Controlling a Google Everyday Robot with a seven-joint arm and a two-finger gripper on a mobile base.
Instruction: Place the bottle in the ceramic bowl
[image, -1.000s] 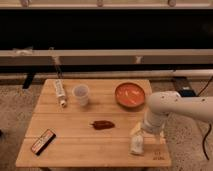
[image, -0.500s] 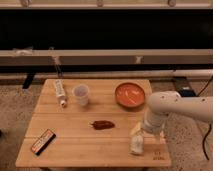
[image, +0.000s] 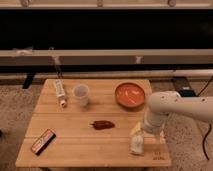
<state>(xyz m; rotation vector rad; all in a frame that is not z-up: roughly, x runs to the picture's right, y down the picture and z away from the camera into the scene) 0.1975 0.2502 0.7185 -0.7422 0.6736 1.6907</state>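
Near the front right corner of the desk (image: 75, 150) hangs the pincer (image: 137, 142); whether wide or narrow, I cannot tell. The bottle (image: 60, 92) lies back left, apart from the ceramic bowl (image: 130, 95).

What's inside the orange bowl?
The ceramic bowl shows only its orange bottom; its near rim hides a sliver. The bottle lies outside, left. The pincer is at the table's front right.
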